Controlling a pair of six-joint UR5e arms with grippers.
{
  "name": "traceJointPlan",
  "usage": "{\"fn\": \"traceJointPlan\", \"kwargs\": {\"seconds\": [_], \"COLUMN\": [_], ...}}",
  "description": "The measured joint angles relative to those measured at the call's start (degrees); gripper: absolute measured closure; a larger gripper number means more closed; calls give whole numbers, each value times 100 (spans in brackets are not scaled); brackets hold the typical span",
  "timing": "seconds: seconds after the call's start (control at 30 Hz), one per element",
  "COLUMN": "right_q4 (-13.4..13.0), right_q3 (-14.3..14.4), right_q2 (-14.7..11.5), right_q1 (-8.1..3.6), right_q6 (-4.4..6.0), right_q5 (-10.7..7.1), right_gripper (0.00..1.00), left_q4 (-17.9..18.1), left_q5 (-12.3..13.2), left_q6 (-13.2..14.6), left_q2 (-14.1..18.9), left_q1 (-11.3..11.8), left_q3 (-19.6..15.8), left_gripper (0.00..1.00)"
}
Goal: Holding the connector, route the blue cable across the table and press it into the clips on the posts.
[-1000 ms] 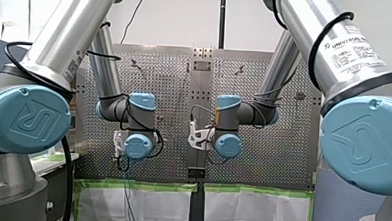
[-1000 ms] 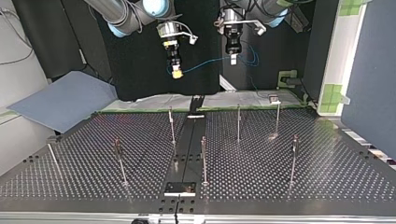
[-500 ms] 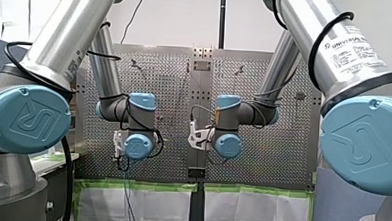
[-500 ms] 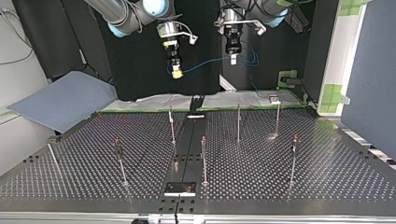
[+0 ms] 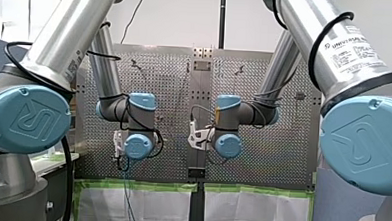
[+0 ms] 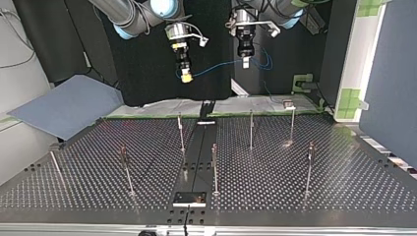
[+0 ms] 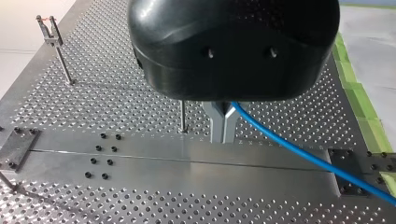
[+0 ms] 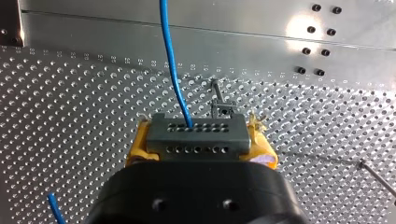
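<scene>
My right pincer (image 8: 201, 151) is clenched, its yellow pads (image 8: 139, 150) grasping the flat grey plastic connector (image 8: 196, 139) with two rows of small round holes. The thin, smooth blue cable (image 8: 170, 60) leaves one hole. My left pincer (image 7: 223, 127) pinches that cable between metal fingers (image 7: 216, 127), above the perforated metal desk (image 7: 107, 93). The white label (image 5: 354, 52) on my right arm (image 5: 308, 23) reads "UNIVERSAL".

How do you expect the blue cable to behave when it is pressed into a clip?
Probably floppy: the cable sags between my right end effector and my left end effector. It looks thin, so pushed endwise it would likely buckle.
</scene>
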Motion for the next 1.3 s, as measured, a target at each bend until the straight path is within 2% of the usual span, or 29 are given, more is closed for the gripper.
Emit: {"fn": "traceJointPlan", "kwargs": {"seconds": [0.5,1.07,1.17,1.3], "right_q4": [0,1,64,239], "right_q3": [8,7,-54,-171], "right_q2": [0,1,64,239], "right_q1": [-7,-7,20,40], "right_q6": [0,-2,-65,-226], "right_q5": [-8,-7,56,205], "right_gripper": [100,100,100,100], "left_q4": [-42,-44,-44,-44], "left_q5": [8,9,9,9], "left_q6": [34,35,35,35], "left_q2": [-141,-149,-149,-150], "left_q1": [-25,-26,-26,-26], "left_q3": [24,26,26,26], "left_gripper": [100,100,100,100]}}
